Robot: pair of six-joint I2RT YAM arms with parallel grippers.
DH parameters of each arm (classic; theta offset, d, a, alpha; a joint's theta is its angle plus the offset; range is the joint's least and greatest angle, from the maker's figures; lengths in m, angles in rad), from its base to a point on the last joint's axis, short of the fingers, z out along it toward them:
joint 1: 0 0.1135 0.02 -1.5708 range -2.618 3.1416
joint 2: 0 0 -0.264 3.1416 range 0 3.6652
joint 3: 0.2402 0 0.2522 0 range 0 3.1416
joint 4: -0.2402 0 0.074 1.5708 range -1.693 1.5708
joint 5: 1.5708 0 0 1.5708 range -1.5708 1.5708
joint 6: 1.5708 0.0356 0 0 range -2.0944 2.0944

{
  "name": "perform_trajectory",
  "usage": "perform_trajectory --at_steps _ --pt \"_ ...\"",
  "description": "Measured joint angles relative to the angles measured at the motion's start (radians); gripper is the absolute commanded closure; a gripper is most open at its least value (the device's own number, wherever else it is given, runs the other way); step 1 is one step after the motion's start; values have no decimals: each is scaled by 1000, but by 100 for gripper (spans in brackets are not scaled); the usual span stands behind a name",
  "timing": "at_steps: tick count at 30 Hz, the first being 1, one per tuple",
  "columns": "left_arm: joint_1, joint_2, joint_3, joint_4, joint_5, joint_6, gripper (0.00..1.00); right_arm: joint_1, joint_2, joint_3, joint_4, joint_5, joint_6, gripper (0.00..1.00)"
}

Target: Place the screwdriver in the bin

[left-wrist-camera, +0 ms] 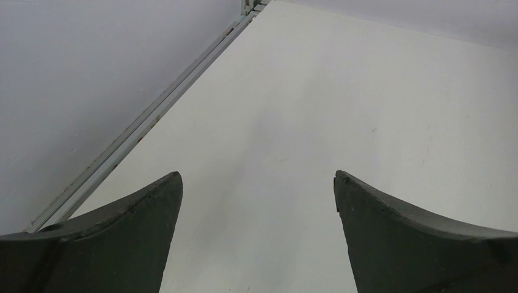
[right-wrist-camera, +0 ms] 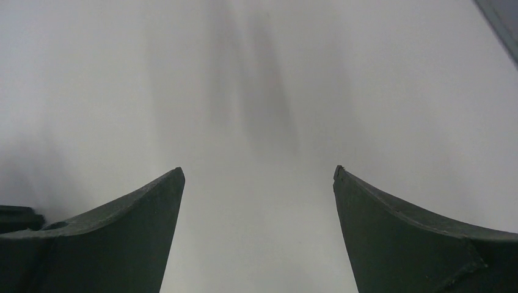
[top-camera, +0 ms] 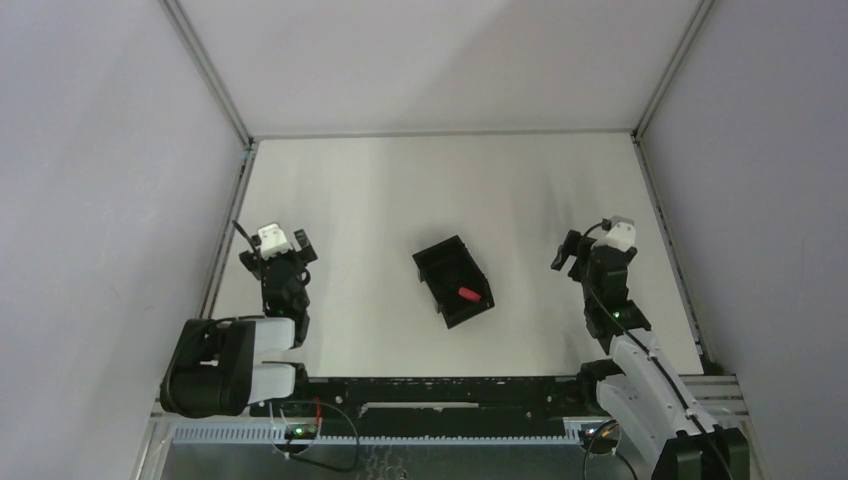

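The small black bin (top-camera: pixel 440 256) lies tilted in the middle of the white table. The screwdriver (top-camera: pixel 468 294) with its short red handle lies inside the bin, near its nearer right end. My left gripper (top-camera: pixel 303 246) is open and empty at the left, well apart from the bin. My right gripper (top-camera: pixel 566 252) is open and empty at the right, also apart from the bin. In the left wrist view the gripper (left-wrist-camera: pixel 258 178) stands wide open over bare table. In the right wrist view the gripper (right-wrist-camera: pixel 258 172) does the same. Neither wrist view shows the bin or the screwdriver.
Grey walls enclose the table (top-camera: pixel 380 200) on the left, back and right, with metal rails (top-camera: pixel 228 215) along their feet. A black bar (top-camera: pixel 440 384) with the arm bases runs along the near edge.
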Motion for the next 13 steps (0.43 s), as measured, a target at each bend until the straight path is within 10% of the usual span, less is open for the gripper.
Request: perform_trajectory --at_steps 13 --pt "1 0 0 0 3 0 2 -3 -68 -101 154 32 3 0"
